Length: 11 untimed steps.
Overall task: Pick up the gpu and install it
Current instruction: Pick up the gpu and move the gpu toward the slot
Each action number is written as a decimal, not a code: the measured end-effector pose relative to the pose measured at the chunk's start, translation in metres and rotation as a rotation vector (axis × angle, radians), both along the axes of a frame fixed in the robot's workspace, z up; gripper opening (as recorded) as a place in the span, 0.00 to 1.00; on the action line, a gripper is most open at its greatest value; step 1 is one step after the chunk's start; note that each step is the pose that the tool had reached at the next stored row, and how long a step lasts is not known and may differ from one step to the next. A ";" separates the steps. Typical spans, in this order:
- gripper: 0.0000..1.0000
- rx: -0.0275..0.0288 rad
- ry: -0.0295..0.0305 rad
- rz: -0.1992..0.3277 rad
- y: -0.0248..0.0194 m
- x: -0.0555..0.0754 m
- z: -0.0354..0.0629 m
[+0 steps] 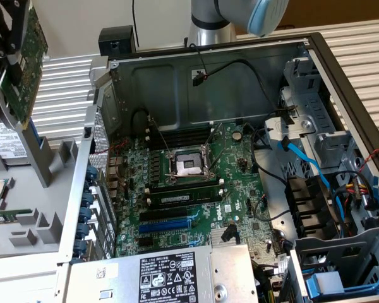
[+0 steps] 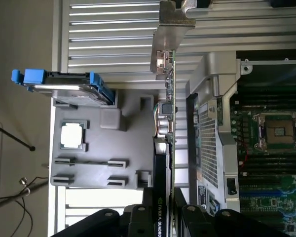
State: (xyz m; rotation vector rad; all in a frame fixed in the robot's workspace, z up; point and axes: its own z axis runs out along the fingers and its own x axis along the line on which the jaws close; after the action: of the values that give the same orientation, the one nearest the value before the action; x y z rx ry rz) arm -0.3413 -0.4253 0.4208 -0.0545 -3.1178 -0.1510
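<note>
My gripper is shut on the gpu, a green card with a silver end bracket, holding it up in the air at the exterior view's far left, outside the open computer case. In the wrist view the gpu is seen edge-on between my fingers; its black shroud faces one side and its silver bracket points away from the gripper. The card hangs above the grey parts tray, apart from it. The green motherboard with a blue expansion slot lies inside the case.
The grey tray holds a processor chip and a drive with blue rails. The case's perforated rear wall stands between tray and motherboard. Memory sticks, blue cables and a power supply crowd the case.
</note>
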 end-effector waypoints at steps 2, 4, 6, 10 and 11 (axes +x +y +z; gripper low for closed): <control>0.27 0.0000 0.0019 0.004 -0.0003 0.006 0.0013; 0.27 0.0001 0.0043 0.007 -0.0004 0.012 0.0027; 0.27 0.0001 0.0080 0.010 -0.0005 0.018 0.0046; 0.27 -0.0001 0.0159 0.015 -0.0007 0.029 0.0113; 0.27 0.0000 0.0180 0.015 -0.0008 0.032 0.0142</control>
State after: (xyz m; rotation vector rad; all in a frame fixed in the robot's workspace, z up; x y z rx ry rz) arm -0.3092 -0.4260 0.4350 -0.0315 -3.0994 -0.1494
